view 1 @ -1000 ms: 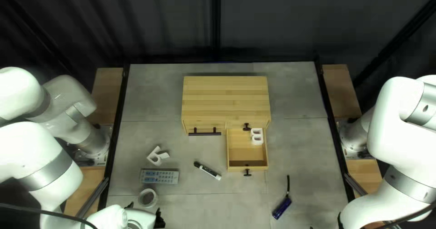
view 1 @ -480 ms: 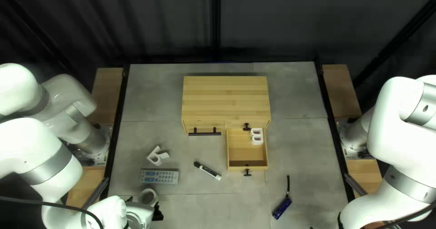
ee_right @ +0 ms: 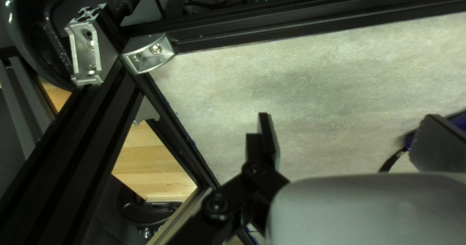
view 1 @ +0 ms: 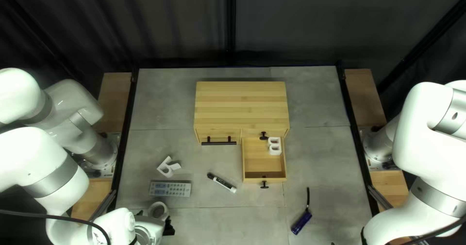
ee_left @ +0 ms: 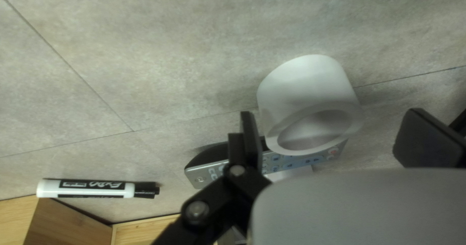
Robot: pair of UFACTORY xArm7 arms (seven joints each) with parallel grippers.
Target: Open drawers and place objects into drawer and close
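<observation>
At the bottom of the top left view, my left gripper (view 1: 154, 220) is over the white ring (view 1: 158, 210). In the left wrist view my left gripper (ee_left: 334, 134) is open, and the ring (ee_left: 307, 92) shows between its fingers, nearer one of them. My right gripper (view 1: 363, 235) is partly visible at the bottom edge; in the right wrist view it (ee_right: 350, 140) stands open and empty. The wooden cabinet (view 1: 241, 106) has its right lower drawer (view 1: 257, 165) pulled out, with a white letter B (view 1: 274, 146) inside. A remote (view 1: 170, 188), white letter (view 1: 168, 167) and marker (view 1: 223, 183) lie on the table.
A dark blue object (view 1: 302, 222) with a black strap lies right of the marker. The open drawer's knob (view 1: 264, 185) sticks out toward the near edge. Black rails (view 1: 357, 143) line the table's sides.
My left gripper has shifted slightly toward the ring and now covers part of it. The right arm, drawer and the objects on the table look unmoved.
</observation>
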